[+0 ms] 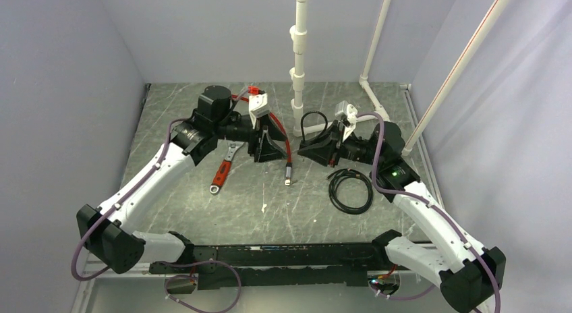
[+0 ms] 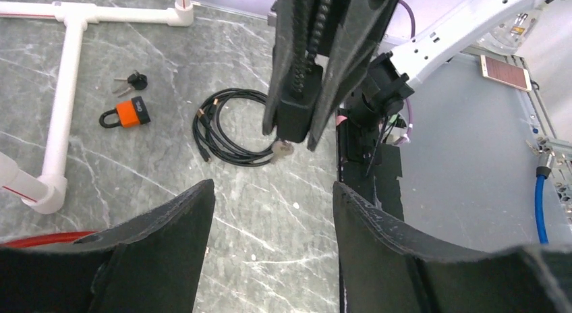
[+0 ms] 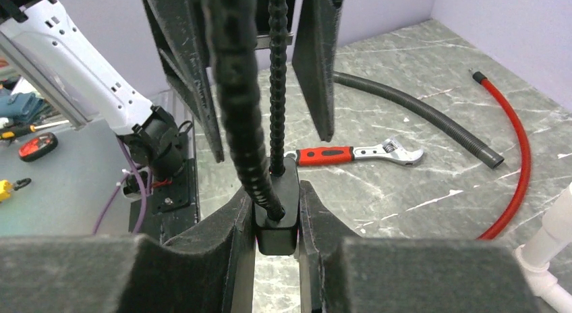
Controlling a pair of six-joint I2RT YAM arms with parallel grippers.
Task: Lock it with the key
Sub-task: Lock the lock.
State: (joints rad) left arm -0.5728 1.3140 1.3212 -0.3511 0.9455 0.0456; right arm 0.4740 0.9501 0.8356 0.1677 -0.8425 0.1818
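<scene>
Table (image 1: 270, 218) with a white pipe (image 1: 300, 70) standing at the middle of the far edge; just in front of it the left end effector (image 2: 273, 191) (fingers spread apart) faces the right end effector (image 3: 276, 195). Coiled black cable (image 1: 351, 190) lies toward the right edge, red-handled wrench (image 1: 226, 168) toward the left edge. Orange padlock (image 2: 128, 113) lies flat beside the pipe's low run, and the lock with the key (image 2: 295, 112) is clamped by its blocky black body between the right end effector's fingers, silver tip down, cord loop trailing out.
</scene>
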